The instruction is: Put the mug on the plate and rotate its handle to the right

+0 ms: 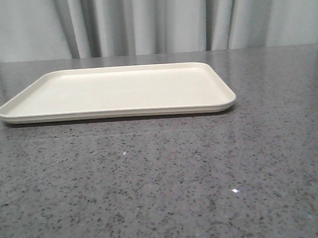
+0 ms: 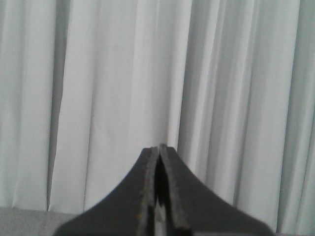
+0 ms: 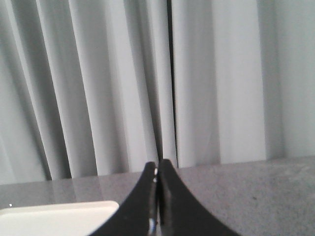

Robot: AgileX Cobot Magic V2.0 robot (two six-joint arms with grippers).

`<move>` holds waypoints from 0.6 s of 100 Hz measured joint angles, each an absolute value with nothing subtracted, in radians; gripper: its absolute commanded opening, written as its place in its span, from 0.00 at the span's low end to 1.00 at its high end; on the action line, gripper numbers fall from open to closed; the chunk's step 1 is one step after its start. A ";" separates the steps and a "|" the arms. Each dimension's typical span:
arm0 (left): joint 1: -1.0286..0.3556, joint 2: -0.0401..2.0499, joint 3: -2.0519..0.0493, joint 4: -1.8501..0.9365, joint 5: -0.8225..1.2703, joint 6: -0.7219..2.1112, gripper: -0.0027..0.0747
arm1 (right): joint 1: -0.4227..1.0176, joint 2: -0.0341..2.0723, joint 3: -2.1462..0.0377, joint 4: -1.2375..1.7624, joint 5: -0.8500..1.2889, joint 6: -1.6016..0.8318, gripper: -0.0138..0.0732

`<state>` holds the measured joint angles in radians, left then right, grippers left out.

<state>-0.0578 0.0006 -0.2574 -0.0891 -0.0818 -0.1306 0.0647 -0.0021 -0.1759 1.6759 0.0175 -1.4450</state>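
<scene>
Plate (image 1: 116, 93) lies flat on the grey speckled desk (image 1: 163, 183), in the far half of the surface and slightly left of centre in the front view. Its top face is bare, and its low raised rim runs unbroken around all 4 rounded corners. Pale pleated curtain (image 1: 153, 19) hangs behind the far edge of the desk.

Mug and handle appear in none of the 3 views, so their position cannot be told.

Left tool (image 2: 159, 150) has its 2 dark fingers pressed together at the tips, with nothing between them. It faces the curtain, and only a thin strip of desk shows at the lower edge of its wrist view.

Right tool (image 3: 157, 164) likewise has its fingers pressed together and grips nothing. In the right wrist view, 1 rounded corner of the plate (image 3: 59, 216) is visible beside the fingers, apart from them, with the desk and curtain beyond.

Neither arm appears in the front view.
</scene>
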 measured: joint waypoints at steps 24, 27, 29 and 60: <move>-0.058 0.076 -0.402 -0.089 -0.055 -0.131 0.01 | 0.065 0.147 -0.335 1.676 0.055 -1.520 0.09; -0.058 0.086 -0.417 -0.089 -0.046 -0.131 0.01 | 0.065 0.169 -0.355 1.676 0.062 -1.536 0.09; -0.058 0.093 -0.428 -0.089 -0.039 -0.131 0.01 | 0.065 0.180 -0.371 1.676 0.068 -1.541 0.09; -0.058 0.225 -0.576 -0.089 0.049 -0.131 0.01 | 0.065 0.410 -0.595 1.676 0.098 -1.585 0.09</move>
<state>-0.0578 0.2253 -0.5762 -0.0891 0.0493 -0.1306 0.0647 0.4101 -0.5946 1.6759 0.0985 -1.5846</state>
